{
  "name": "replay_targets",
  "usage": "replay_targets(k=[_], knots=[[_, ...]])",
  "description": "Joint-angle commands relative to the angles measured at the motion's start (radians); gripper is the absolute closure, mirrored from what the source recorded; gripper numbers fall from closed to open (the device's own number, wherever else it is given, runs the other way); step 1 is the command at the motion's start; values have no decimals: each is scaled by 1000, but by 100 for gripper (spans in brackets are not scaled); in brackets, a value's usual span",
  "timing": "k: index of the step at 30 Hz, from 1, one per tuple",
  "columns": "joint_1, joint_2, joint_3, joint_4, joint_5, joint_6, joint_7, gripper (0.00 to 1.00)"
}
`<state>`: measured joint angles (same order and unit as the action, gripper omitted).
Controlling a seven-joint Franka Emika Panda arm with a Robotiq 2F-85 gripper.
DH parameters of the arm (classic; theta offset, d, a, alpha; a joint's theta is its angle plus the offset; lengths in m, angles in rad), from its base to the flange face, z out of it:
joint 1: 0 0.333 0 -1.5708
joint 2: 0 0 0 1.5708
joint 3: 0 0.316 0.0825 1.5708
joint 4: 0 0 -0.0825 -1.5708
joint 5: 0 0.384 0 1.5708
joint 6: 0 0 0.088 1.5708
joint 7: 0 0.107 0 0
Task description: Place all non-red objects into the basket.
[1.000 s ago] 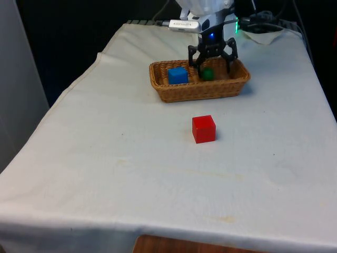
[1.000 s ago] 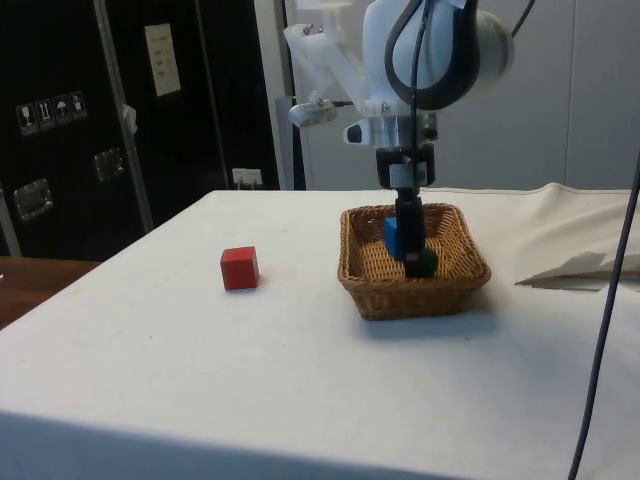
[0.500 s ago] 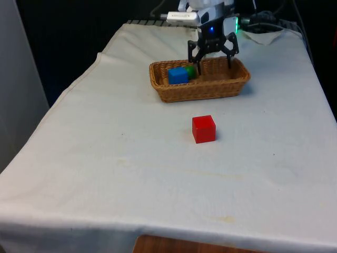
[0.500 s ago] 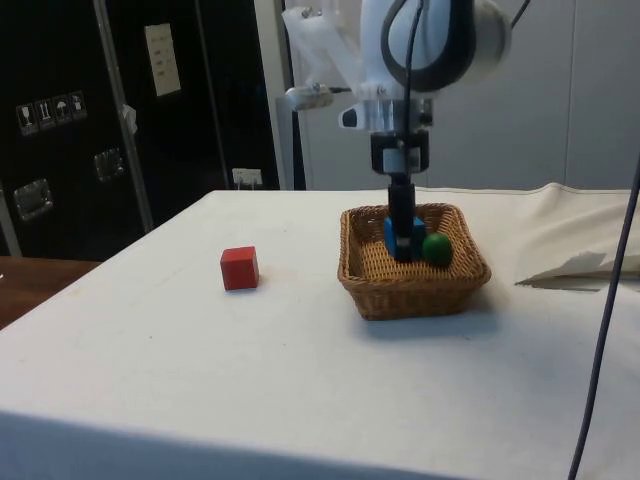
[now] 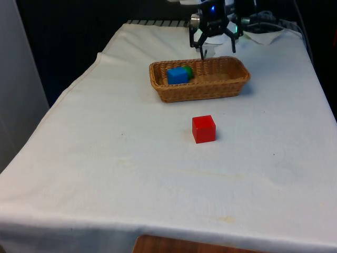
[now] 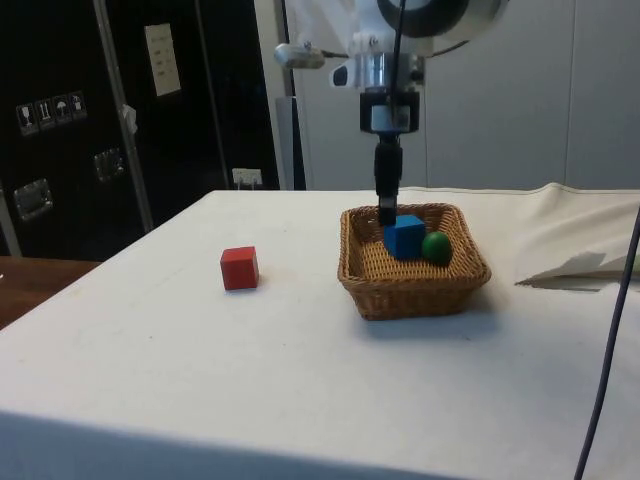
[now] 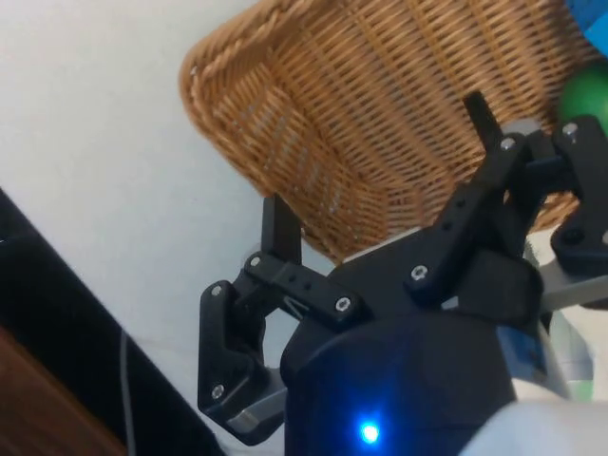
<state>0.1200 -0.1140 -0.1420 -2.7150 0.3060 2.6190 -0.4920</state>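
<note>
above the far rim of the woven wicker basket (image 5: pixel 210 87) hangs the black two-finger end effector (image 5: pixel 216 48), its fingers spread wide and holding nothing. inside the basket, at the front view's left end, a blue cube (image 6: pixel 405 236) sits touching a green ball (image 6: pixel 436 247). nearer the camera on the white-clothed tabletop (image 5: pixel 131 168), well apart from the basket, stands a red cube (image 5: pixel 204 129).

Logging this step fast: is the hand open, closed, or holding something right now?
Hand: open, holding nothing, raised above the far rim of the woven wicker basket.
</note>
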Motion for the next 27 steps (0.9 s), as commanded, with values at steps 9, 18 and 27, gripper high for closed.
replay_targets(k=[9,18,27], knots=[[-2,-28,9,43,-13,-27,40,0],[-4,-27,9,110,-19,-68,64,0],[1,-28,4,159,-8,-93,73,0]])
